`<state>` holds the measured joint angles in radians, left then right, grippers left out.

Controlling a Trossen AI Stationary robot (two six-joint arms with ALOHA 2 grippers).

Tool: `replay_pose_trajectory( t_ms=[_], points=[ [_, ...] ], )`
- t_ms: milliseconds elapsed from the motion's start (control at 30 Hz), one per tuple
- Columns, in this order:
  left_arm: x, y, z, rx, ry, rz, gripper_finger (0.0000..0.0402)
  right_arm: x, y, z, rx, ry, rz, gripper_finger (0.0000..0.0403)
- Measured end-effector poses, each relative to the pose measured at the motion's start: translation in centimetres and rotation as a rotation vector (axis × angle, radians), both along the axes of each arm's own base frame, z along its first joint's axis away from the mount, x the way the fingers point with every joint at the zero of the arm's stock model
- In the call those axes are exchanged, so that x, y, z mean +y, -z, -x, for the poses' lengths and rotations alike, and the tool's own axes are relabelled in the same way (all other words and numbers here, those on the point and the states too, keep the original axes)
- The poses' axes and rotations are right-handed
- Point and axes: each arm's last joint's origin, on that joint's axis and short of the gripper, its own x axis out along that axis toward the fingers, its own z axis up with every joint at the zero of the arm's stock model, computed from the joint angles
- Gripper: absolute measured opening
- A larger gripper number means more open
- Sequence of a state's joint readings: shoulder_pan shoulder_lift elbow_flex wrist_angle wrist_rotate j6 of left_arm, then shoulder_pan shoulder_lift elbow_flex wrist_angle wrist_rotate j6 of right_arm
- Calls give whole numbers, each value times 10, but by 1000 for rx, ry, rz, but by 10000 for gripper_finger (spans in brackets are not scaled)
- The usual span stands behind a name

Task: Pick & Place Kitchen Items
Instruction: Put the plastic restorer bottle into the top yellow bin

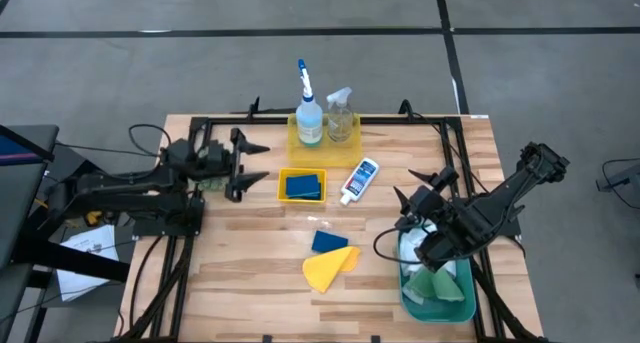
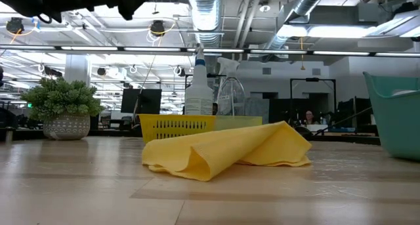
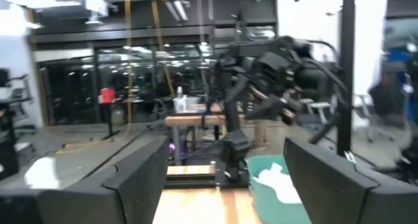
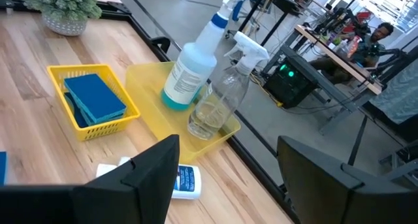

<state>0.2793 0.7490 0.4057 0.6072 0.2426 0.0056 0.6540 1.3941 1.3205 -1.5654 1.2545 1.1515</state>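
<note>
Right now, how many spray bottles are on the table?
2: the blue-white spray bottle and the clear spray bottle stand side by side in the yellow tray at the table's far edge.

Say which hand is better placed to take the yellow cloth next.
Probably the right hand: it is open above the teal bin, close to the yellow cloth. The left hand waits farther off, open.

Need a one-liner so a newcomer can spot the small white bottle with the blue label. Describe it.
Start at the flat yellow tray at the table's far edge, where two spray bottles stand upright. Just in front of it, right of the yellow basket holding blue sponges, the small white blue-labeled bottle lies on bare wood. It is the only bottle lying down, and has no trigger.
</note>
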Motion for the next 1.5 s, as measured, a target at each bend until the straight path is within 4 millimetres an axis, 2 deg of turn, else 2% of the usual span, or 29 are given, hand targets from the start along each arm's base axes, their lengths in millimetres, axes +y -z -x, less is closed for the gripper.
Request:
replay_pose_trajectory(
  t_ms=[200,400,500,933,1167,1500],
  points=[
    [-16,5,-5,52,60,-158,299,0,0,-1,-8,2,-6,248],
    [-28,8,-5,74,122,-183,299,3,0,-2,-20,-13,-15,248],
    [-31,9,-4,86,123,-253,299,5,0,-4,-12,-27,-9,248],
    [-33,7,-4,67,130,-274,299,6,0,-7,2,-37,-7,248],
    [-33,1,-6,-11,109,-283,299,4,0,-7,3,-33,1,248],
    [-30,0,-6,-7,-1,-308,298,0,-2,-16,-47,5,-58,248]
  ],
)
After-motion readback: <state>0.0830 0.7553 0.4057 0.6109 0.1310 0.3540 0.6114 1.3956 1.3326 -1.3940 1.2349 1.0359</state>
